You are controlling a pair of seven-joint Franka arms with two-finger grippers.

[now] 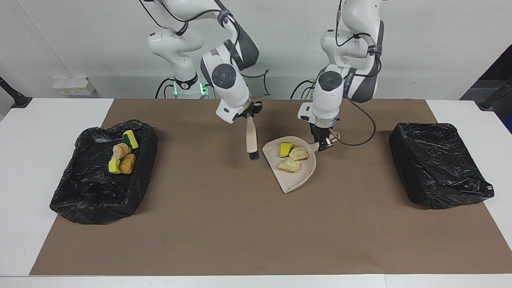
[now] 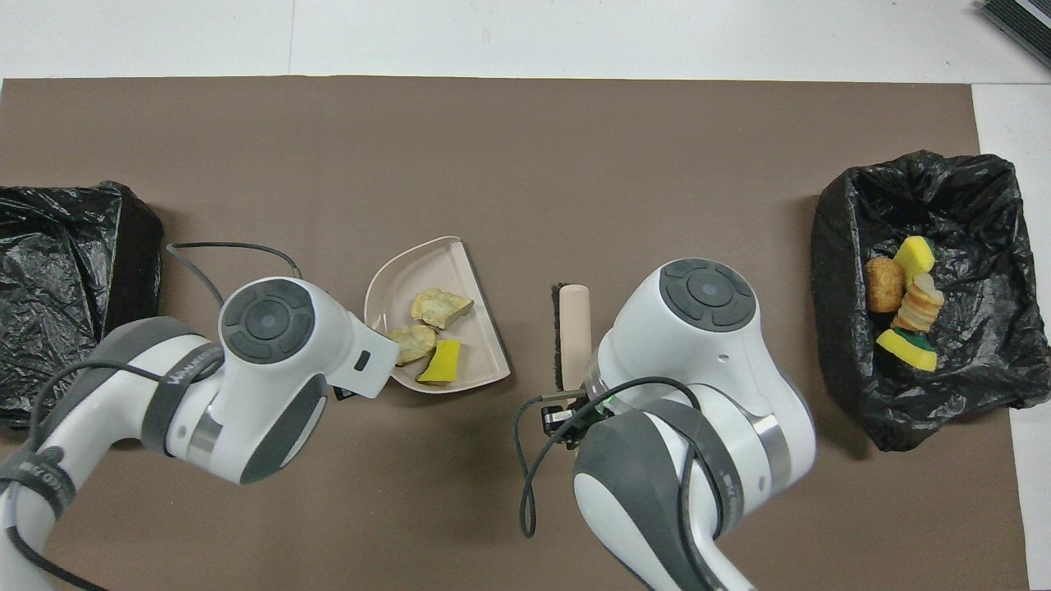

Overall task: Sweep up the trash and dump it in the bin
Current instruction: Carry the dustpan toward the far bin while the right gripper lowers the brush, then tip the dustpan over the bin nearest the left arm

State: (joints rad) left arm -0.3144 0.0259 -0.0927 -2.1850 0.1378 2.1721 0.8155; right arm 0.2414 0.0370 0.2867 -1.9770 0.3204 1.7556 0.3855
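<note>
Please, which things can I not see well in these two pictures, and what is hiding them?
- Left gripper: in the overhead view its own wrist covers it and the dustpan handle.
- Right gripper: in the overhead view the arm hides its grip on the brush.
- Bin at the left arm's end: both views show only crumpled black liner, so contents unknown.

- A robotics lab or test bench, not a home.
- Two white robot arms (image 1: 228,80) are fixed at the edge of a white table (image 1: 24,132), cables trailing.
- A brown mat (image 1: 240,224) marks a staged work area.
- A bare pale wall (image 1: 420,40) stands at the table's robot end, with a small white box (image 1: 74,86) at its foot.
</note>
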